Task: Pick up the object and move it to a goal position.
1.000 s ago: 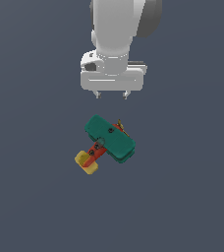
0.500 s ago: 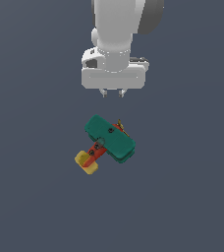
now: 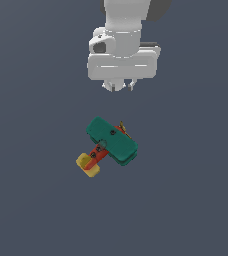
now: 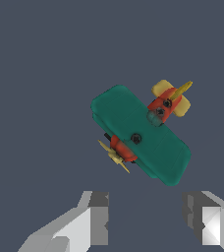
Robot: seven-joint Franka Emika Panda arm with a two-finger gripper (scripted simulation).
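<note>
I see the object (image 3: 111,141) lying flat on the dark grey surface (image 3: 31,200), roughly in the middle of it and well away from every edge. Its teal-green slab (image 4: 139,134) sits askew, with the red-orange stem (image 3: 98,153) running out from under it to the yellow end block (image 3: 87,165) on the exterior view's left. Small dark screws show on the slab and stem, and a thin yellow piece (image 4: 114,155) pokes out at the opposite side. My gripper (image 3: 120,86) hangs above the object, clear of it, holding nothing. In the wrist view its two fingers (image 4: 98,216) stand apart with bare surface between them.
</note>
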